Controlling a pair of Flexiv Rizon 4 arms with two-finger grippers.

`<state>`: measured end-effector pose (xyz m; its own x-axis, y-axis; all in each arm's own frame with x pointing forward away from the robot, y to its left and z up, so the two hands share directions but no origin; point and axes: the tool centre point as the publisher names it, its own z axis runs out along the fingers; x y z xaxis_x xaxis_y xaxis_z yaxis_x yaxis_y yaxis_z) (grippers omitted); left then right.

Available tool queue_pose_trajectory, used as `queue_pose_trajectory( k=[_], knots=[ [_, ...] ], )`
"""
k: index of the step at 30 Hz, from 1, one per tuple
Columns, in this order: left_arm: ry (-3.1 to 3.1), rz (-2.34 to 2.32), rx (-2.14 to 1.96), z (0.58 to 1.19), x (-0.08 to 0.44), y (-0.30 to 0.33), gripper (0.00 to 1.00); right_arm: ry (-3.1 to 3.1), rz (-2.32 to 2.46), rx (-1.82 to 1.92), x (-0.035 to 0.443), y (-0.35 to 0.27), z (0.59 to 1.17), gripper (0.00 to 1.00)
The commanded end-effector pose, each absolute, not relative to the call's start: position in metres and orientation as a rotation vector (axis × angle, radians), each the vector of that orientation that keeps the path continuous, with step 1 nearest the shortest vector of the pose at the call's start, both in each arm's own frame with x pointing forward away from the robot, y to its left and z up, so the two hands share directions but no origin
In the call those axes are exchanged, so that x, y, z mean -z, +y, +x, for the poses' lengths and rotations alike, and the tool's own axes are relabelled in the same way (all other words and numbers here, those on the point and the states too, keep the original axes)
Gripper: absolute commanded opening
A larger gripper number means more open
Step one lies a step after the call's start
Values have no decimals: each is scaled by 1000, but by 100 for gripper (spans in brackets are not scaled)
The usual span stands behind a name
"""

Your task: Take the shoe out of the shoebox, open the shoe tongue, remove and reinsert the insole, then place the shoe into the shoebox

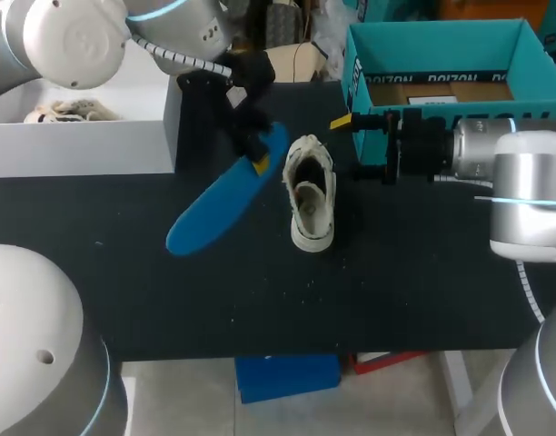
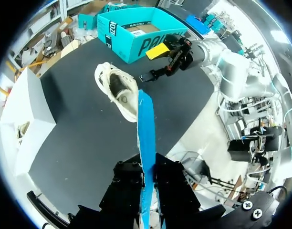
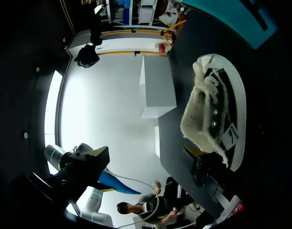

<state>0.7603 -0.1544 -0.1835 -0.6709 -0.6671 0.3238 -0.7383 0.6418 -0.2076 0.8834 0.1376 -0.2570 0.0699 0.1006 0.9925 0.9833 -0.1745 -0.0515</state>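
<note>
A white shoe (image 1: 312,195) lies on the black table, opening facing up; it also shows in the left wrist view as the shoe (image 2: 118,90) and in the right wrist view as the shoe (image 3: 213,112). My left gripper (image 1: 257,154) is shut on one end of a blue insole (image 1: 222,207), which hangs above the table left of the shoe. The left wrist view has the insole (image 2: 146,138) running edge-on out of the left gripper (image 2: 147,169). My right gripper (image 1: 352,145) stands open just right of the shoe, nothing in it. One finger of the right gripper (image 3: 147,155) is close beside the shoe's sole.
The teal shoebox (image 1: 360,68) stands open at the back right, behind my right gripper. A white box (image 1: 87,143) with another pale shoe in it sits at the back left. Bare black table (image 1: 260,300) lies in front of the shoe.
</note>
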Motion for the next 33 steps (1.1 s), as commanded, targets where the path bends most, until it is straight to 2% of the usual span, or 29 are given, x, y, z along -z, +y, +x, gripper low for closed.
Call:
queue_pose_trajectory(
  k=[1,6,23,28,33],
  knots=[
    [-2854,869,-1008,734,195,-165,0,-1155,-1446,1237,257,139,884,100],
    [-2724,745,-1362,725,221,-156,0,-1155,-1446,1237,257,139,884,100],
    [-2724,745,-1362,725,221,-156,0,-1155,-1446,1237,257,139,884,100],
    [-2493,474,-1954,716,222,-160,0,-1155,-1446,1237,257,139,884,100],
    [-2448,447,-2015,715,224,-159,0,-1155,-1446,1237,257,139,884,100]
  ],
)
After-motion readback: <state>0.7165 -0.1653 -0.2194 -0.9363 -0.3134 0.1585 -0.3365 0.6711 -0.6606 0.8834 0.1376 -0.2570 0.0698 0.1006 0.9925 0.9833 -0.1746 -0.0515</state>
